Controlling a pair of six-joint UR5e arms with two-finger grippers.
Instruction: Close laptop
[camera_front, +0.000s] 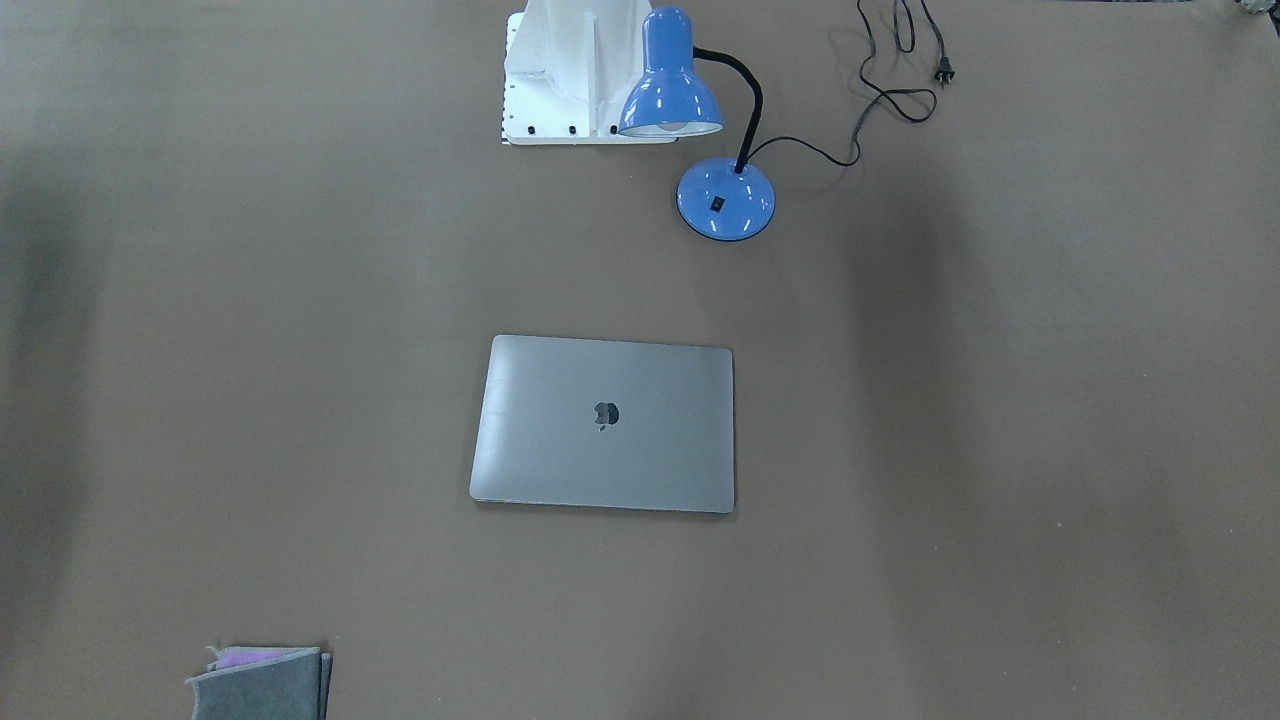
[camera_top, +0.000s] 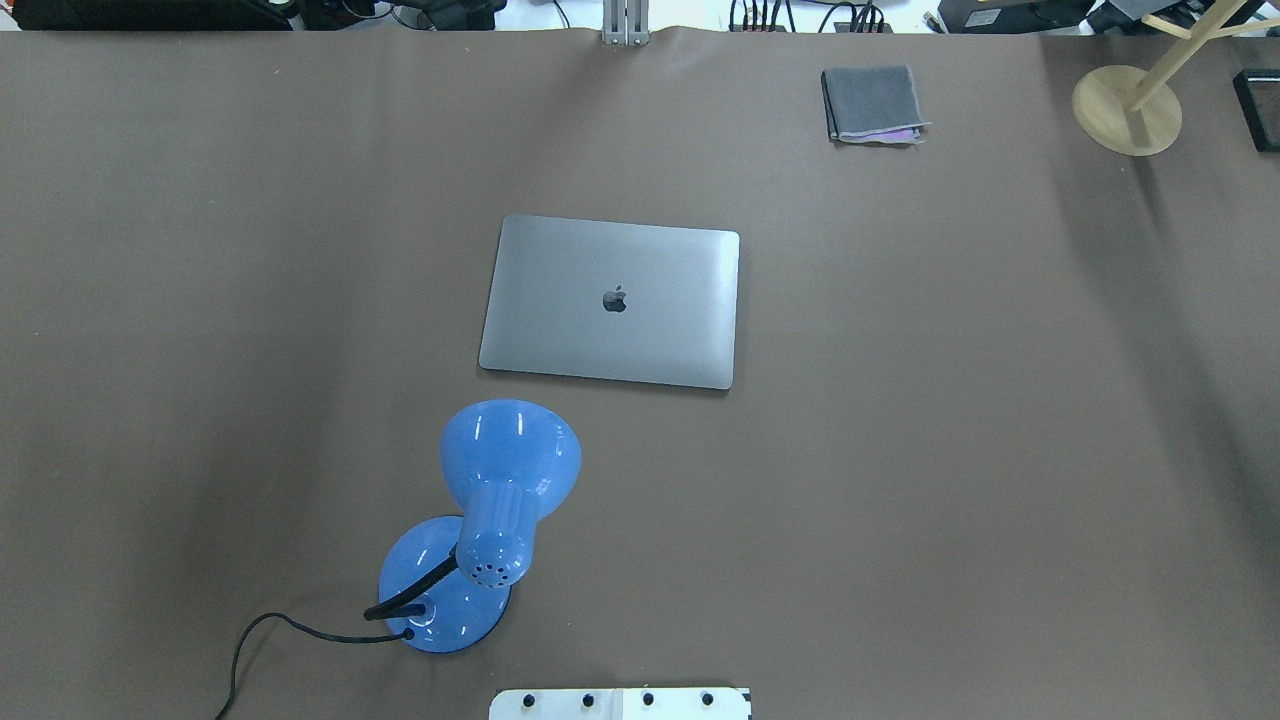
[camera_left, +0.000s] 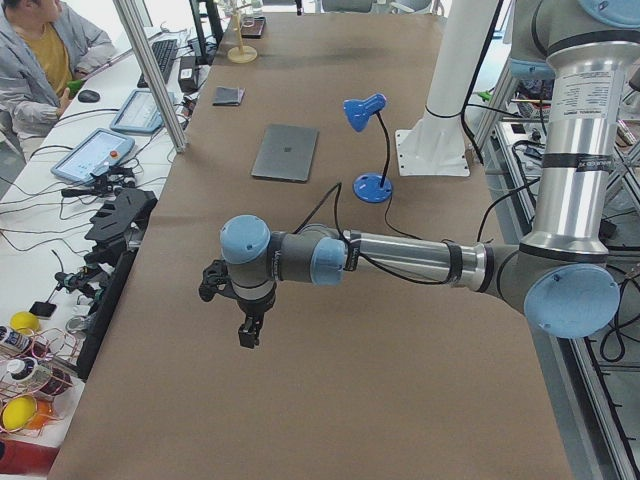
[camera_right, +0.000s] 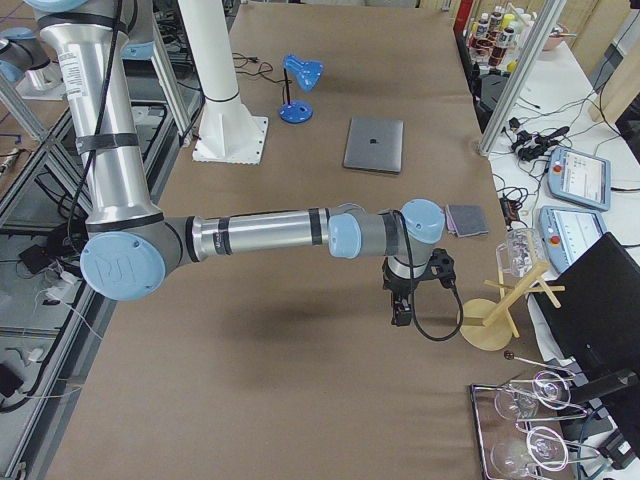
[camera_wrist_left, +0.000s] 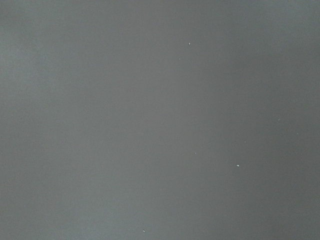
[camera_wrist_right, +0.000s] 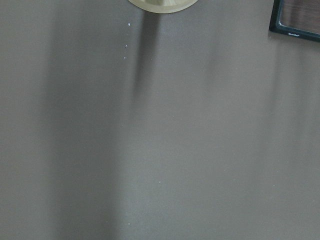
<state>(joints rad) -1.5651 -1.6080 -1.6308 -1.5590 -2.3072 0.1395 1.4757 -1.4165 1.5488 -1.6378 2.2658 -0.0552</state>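
Note:
The space-grey laptop (camera_top: 612, 300) lies shut and flat in the middle of the brown table, lid down, dark apple logo up. It also shows in the front-facing view (camera_front: 605, 423), the left view (camera_left: 286, 152) and the right view (camera_right: 375, 144). My left gripper (camera_left: 246, 335) hangs over the table's left end, far from the laptop. My right gripper (camera_right: 400, 312) hangs over the table's right end, also far from it. Both show only in the side views, so I cannot tell if they are open or shut. The left wrist view shows only bare table; the right one also shows the edge of a wooden stand's base and part of a black frame.
A blue desk lamp (camera_top: 478, 520) with a black cord stands near the robot's base, just short of the laptop. A folded grey cloth (camera_top: 872, 104) lies at the far side. A wooden stand (camera_top: 1127, 108) and a black frame (camera_top: 1258, 108) sit at the far right.

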